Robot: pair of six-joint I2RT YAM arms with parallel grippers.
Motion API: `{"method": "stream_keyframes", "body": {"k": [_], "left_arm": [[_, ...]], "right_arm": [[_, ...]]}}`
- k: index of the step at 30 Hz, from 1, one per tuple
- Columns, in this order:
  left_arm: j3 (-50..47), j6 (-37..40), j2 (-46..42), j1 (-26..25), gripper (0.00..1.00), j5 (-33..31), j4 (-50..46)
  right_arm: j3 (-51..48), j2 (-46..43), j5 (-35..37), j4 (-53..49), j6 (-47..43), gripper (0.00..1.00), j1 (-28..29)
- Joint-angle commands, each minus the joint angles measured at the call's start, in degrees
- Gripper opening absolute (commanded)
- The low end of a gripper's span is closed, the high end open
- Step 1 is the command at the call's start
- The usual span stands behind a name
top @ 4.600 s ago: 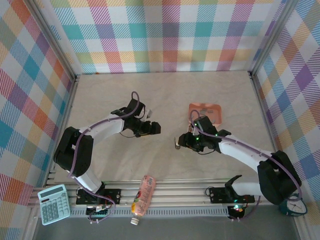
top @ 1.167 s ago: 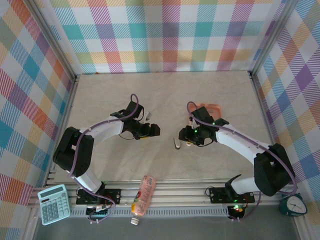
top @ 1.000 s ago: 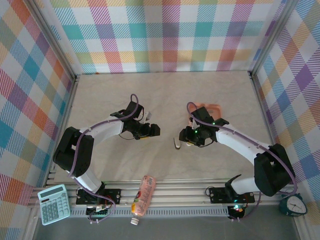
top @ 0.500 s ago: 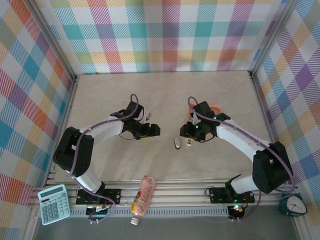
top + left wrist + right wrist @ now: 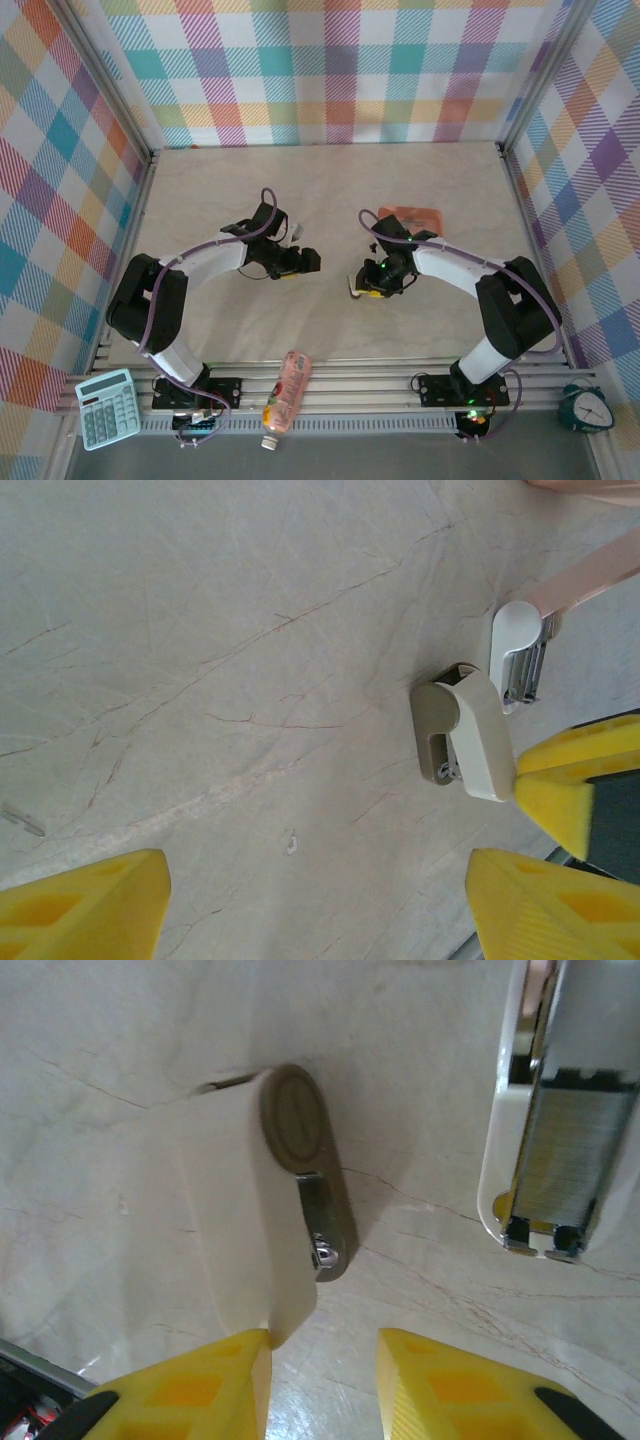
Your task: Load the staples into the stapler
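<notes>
- Stapler (image 5: 355, 289) lay on the table (image 5: 330, 180) between the two arms, near the pink tray (image 5: 428, 213). From the wrist cameras I saw a beige shell (image 5: 250, 1220) and, just beside it, a white-edged magazine (image 5: 500, 1150) facing up. The two were not hinged together.
- Staples (image 5: 575, 1150): a grey block sat in the magazine's metal channel. I judged loading done or nearly so, with the pink cover yet to be closed over it.
- Right gripper (image 5: 325, 1345): fingers stood a narrow gap apart with bare table between them, pinching nothing. One finger (image 5: 200, 1380) met the shell's end. I read this as lining up to nudge or grasp the shell.
- Left gripper (image 5: 315, 870): fingers spread wide and empty, off to the side, probably to leave the right arm room.
- One short grey sliver (image 5: 22, 819) lay loose on the table, possibly a spare strip.
</notes>
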Motion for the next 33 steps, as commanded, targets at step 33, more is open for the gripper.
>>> {"method": "stream_keyframes", "body": {"k": [33], "left_arm": [[1.73, -0.92, -0.1, 0.5, 0.78, 1.04, 0.87]], "right_arm": [[0.65, -1.82, 7.58, -2.11, -1.49, 0.37, 1.84]]}}
